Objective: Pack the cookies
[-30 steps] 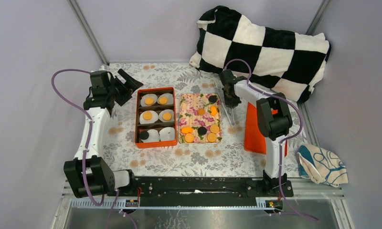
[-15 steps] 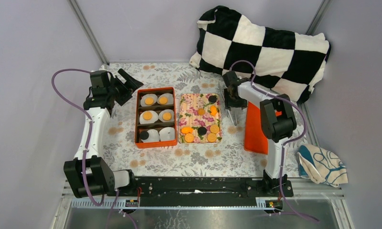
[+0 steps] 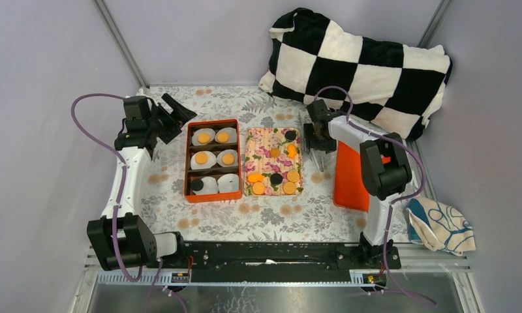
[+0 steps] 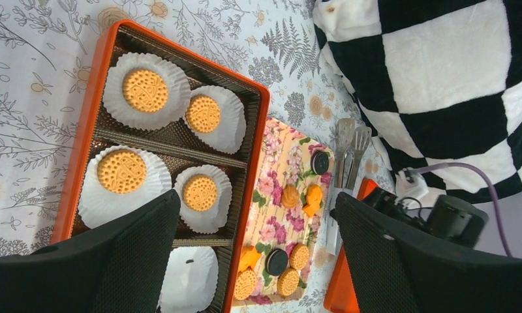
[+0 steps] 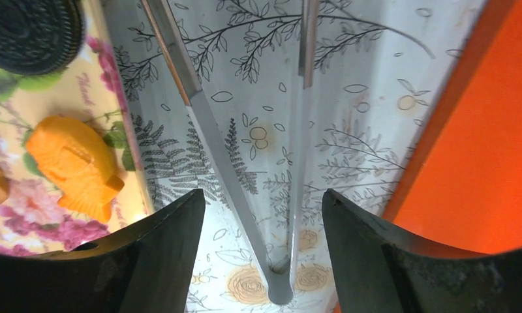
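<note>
Where the small flat round cookies lie, they are split between two containers. Four tan discs with dotted, embossed faces sit one apiece in pleated white paper cups inside the orange rectangular box, which has a dark ribbed lining and cross dividers. One black disc sits in a cup at the box's near end. More tan and black discs lie loose on the glossy floral-patterned rectangular tray just right of the box, most at its near end, along with two orange fish-shaped biscuits.

Just right of the tray, a pair of slim metal tongs lies flat on the leaf-printed tablecloth, beside a flat orange lid. The right gripper hangs over the tongs with its jaws spread, gripping nothing, and the tray's far-end cookies lie close to its left. The left gripper is wide open and empty above the box's far left corner.
</note>
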Robot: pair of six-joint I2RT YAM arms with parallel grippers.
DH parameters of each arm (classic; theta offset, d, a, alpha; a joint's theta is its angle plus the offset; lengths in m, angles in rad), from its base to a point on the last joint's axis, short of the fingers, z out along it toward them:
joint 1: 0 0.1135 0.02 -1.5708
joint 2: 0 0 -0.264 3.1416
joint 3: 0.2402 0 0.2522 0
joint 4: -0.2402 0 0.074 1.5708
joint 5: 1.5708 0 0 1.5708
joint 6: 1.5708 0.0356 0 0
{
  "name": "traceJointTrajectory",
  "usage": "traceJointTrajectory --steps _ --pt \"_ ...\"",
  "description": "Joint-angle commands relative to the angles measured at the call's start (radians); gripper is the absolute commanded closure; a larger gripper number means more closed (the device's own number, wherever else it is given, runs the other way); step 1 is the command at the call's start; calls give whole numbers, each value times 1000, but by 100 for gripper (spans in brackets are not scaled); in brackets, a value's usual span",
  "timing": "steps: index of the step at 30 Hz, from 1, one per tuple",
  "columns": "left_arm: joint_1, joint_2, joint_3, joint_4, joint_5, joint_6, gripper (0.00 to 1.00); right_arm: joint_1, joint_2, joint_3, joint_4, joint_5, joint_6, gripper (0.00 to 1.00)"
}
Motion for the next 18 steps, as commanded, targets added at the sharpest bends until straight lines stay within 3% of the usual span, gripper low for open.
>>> traceJointTrajectory --steps 1,5,8,12,18 --pt "-13 -15 -6 48 12 -7 8 1 69 12 -3 -47 16 27" --pt "-14 -17 -14 51 10 -7 8 1 134 48 -24 -36 13 31" --pt "-15 -16 -20 54 12 -9 8 1 170 66 -43 -22 12 54" --pt "-17 -22 -23 56 15 -9 8 1 123 43 -44 3 14 70" --pt "-22 -35 -24 56 17 -14 8 29 -63 60 -112 71 -15 70"
